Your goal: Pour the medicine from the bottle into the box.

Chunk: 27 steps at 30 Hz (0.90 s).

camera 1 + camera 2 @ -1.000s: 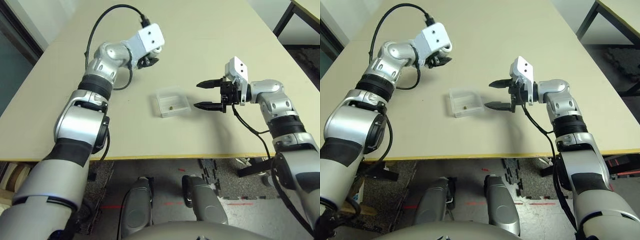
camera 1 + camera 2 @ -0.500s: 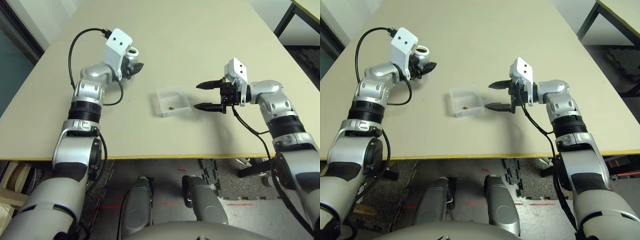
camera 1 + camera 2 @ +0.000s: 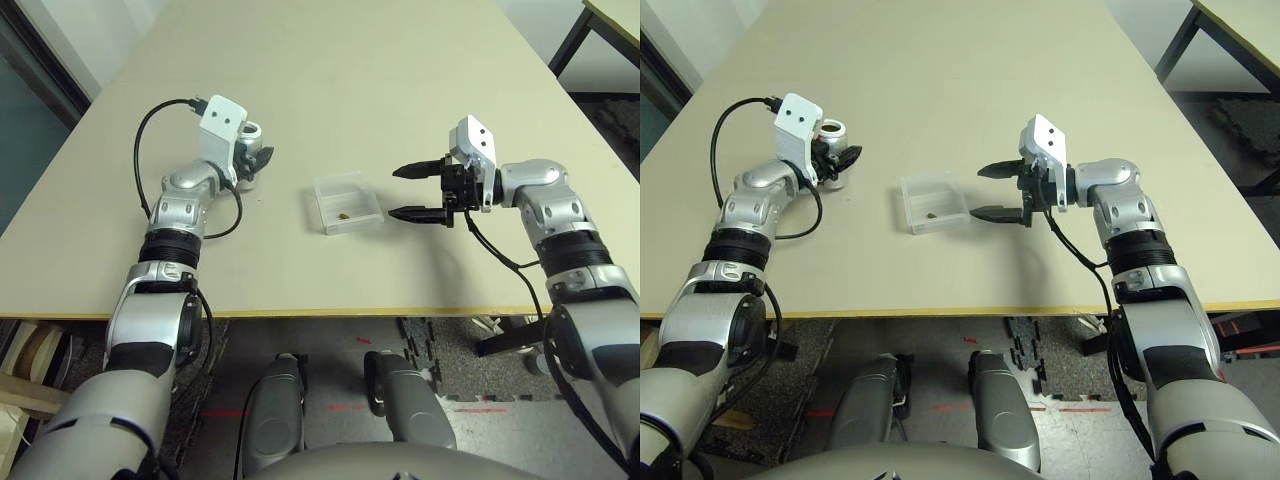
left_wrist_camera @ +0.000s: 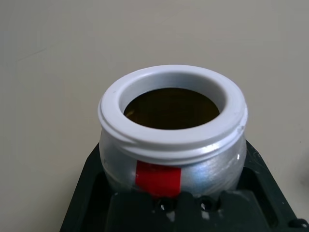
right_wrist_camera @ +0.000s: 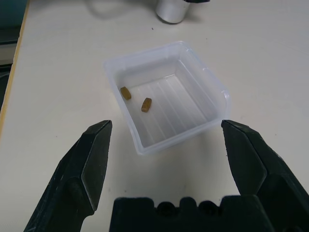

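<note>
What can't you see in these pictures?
- Whether pills remain in the bottle: left wrist view, its inside is too dark.
- Any letters on the red mark: left wrist view, the left claw covers its lower part.
- The bottle's bottom: left wrist view, the claw blocks it.

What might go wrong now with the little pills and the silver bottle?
The bottle has no lid on, so if the left claw tips it, more pills might spill onto the table. The box is open too, so a bump from the right claw might bounce its two pills out.
</note>
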Tool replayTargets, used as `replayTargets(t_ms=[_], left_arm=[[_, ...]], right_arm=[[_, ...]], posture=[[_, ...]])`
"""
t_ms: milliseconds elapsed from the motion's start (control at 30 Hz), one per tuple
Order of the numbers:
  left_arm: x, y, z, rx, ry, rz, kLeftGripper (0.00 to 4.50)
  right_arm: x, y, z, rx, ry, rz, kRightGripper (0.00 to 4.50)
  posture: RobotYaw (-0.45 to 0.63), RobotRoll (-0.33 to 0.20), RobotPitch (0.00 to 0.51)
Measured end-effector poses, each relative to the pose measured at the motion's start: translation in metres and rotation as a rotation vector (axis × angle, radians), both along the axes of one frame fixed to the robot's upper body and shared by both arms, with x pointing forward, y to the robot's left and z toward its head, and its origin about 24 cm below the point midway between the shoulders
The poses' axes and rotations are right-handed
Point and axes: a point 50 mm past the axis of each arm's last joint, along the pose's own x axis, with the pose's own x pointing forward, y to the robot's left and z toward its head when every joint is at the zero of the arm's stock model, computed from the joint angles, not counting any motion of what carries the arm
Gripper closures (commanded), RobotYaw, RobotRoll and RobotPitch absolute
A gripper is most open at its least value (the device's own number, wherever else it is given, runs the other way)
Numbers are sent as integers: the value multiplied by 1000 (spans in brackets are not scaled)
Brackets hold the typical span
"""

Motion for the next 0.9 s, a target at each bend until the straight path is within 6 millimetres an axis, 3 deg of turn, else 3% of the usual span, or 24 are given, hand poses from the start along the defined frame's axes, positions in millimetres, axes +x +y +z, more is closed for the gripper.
replayTargets(t_ms=[567,733,900], left_arm=[[1,1,-16,-123,-31,30,1786],[0,3,-20,-139,-11,44,26],[-1,3,-23,-145,7,44,26]], right_arm=[[0,2,4,-12,-18,10,0],[0,2,4,-13,-18,9,0],[0,2,4,-15,-18,9,0]], posture=[[-62,0,133],[-52,0,135],[-46,0,136]])
